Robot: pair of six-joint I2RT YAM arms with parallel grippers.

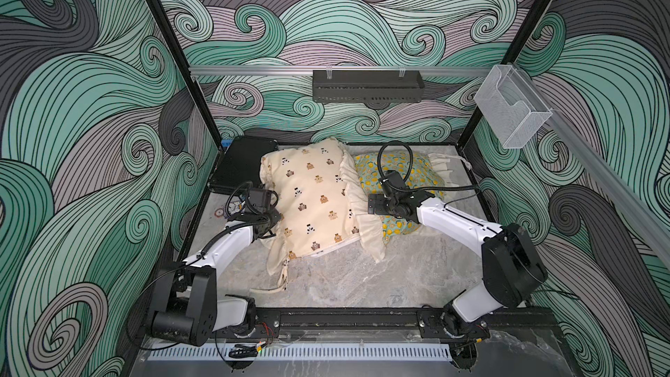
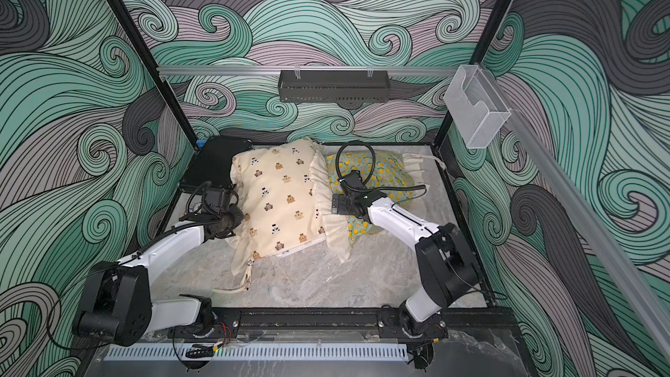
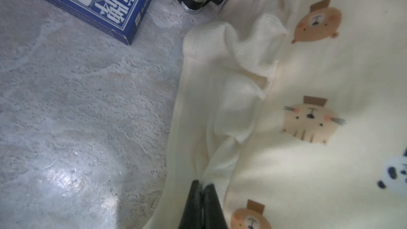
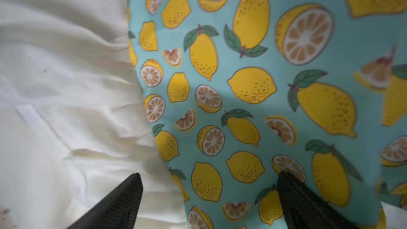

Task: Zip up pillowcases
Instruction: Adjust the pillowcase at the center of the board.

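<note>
The larger cream pillowcase (image 1: 315, 194) (image 2: 279, 194), printed with bears and pandas, lies in the middle of the table in both top views. Its right ruffle overlaps the smaller teal lemon pillowcase (image 1: 417, 172) (image 2: 384, 168). My left gripper (image 3: 203, 185) is at the cream pillowcase's left edge, shut on a fold of its cream ruffle (image 3: 222, 157). My right gripper (image 4: 209, 177) hangs open just over the lemon pillowcase (image 4: 253, 84), one finger above the cream ruffle (image 4: 66, 62) and one above the lemon print. No zipper pull shows.
A flat black case (image 1: 243, 165) lies at the back left, touching the cream pillowcase. A blue printed box (image 3: 99, 3) rests on the marble table (image 1: 362, 277) near the left arm. Enclosure walls and posts ring the table.
</note>
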